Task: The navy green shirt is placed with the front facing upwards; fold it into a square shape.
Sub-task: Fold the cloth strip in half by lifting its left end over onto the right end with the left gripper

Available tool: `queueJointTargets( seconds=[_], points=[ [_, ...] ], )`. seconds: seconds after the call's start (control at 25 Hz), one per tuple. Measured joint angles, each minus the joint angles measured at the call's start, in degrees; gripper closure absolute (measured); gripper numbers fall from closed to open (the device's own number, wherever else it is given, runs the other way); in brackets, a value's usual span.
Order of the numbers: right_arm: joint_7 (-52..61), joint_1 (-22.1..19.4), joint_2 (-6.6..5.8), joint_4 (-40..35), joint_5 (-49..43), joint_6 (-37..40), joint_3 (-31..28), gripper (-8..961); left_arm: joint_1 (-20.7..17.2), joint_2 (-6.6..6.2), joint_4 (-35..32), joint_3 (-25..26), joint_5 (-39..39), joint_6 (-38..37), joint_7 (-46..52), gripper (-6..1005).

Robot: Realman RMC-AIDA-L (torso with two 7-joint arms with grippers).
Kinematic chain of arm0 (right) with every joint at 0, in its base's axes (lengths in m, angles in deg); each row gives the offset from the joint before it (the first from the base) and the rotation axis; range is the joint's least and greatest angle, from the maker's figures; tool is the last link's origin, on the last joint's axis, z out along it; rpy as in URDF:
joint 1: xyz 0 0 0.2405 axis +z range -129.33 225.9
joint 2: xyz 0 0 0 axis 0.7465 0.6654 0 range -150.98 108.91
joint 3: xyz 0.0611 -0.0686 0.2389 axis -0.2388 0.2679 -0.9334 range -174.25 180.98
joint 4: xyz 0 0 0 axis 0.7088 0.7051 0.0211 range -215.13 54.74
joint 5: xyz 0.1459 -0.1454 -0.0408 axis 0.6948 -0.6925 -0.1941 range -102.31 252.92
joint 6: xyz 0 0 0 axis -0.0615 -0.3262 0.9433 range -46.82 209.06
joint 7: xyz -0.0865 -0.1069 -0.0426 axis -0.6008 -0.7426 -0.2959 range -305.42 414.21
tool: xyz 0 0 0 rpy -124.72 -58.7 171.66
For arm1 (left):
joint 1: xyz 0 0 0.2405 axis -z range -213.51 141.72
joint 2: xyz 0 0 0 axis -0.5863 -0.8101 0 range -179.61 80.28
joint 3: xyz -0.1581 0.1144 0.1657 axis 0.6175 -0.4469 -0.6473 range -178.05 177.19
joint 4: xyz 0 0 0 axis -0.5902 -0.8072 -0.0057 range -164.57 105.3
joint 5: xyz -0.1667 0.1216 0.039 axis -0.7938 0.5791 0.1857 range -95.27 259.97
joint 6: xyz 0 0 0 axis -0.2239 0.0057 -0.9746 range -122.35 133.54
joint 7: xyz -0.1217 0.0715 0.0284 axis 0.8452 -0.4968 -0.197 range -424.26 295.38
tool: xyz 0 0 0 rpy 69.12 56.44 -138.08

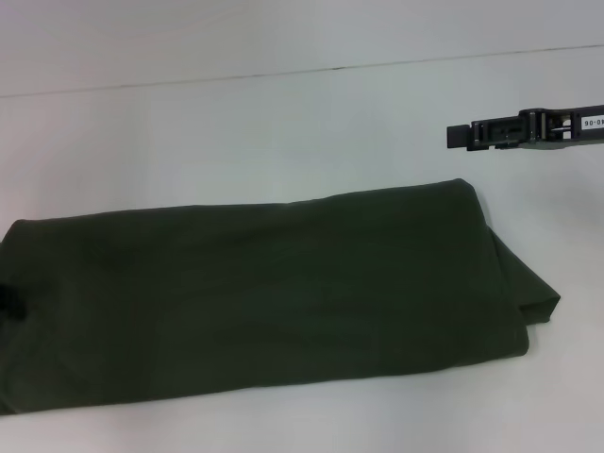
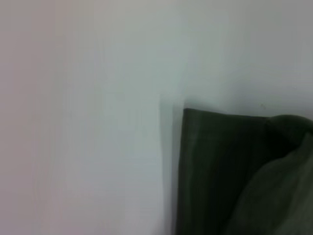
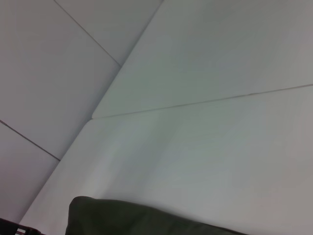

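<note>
The navy green shirt (image 1: 264,297) lies on the white table, folded into a long band that runs from the left edge to the right of the middle. Only plain green cloth shows; no lettering or collar is visible. Its right end has a loose flap (image 1: 533,293) sticking out. My right gripper (image 1: 460,135) hovers above the table behind the shirt's right end, pointing left and clear of the cloth. A small dark part of my left gripper (image 1: 8,302) shows at the shirt's left end. The left wrist view shows a shirt corner (image 2: 220,161) from close up. The shirt's edge (image 3: 146,218) appears in the right wrist view.
The white table (image 1: 283,132) stretches behind the shirt, with a thin seam (image 1: 311,71) running across its far part. A narrow strip of table (image 1: 377,415) lies in front of the shirt.
</note>
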Motion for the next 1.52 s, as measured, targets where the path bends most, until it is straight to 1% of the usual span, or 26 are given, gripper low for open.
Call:
queueJointTargets(
  seconds=[0.44, 0.8, 1.24, 1.52],
  points=[
    [0.00, 0.00, 0.04, 0.00, 0.00, -0.02, 0.00, 312, 0.40, 0.26, -0.19, 0.00, -0.49, -0.46, -0.26, 337],
    [0.00, 0.00, -0.02, 0.00, 0.00, -0.10, 0.00, 313, 1.09, 0.36, -2.11, 0.01, -0.69, -0.29, -0.90, 352],
    [0.00, -0.09, -0.06, 0.00, 0.11, -0.08, -0.22, 313, 2.02, 0.90, -2.15, 0.09, -1.29, -1.93, -2.01, 371],
    [-0.04, -0.08, -0.10, 0.69, 0.03, -0.09, -0.67, 312, 2.24, 1.93, 1.21, -0.05, -1.32, -3.87, -4.57, 382]
  ],
)
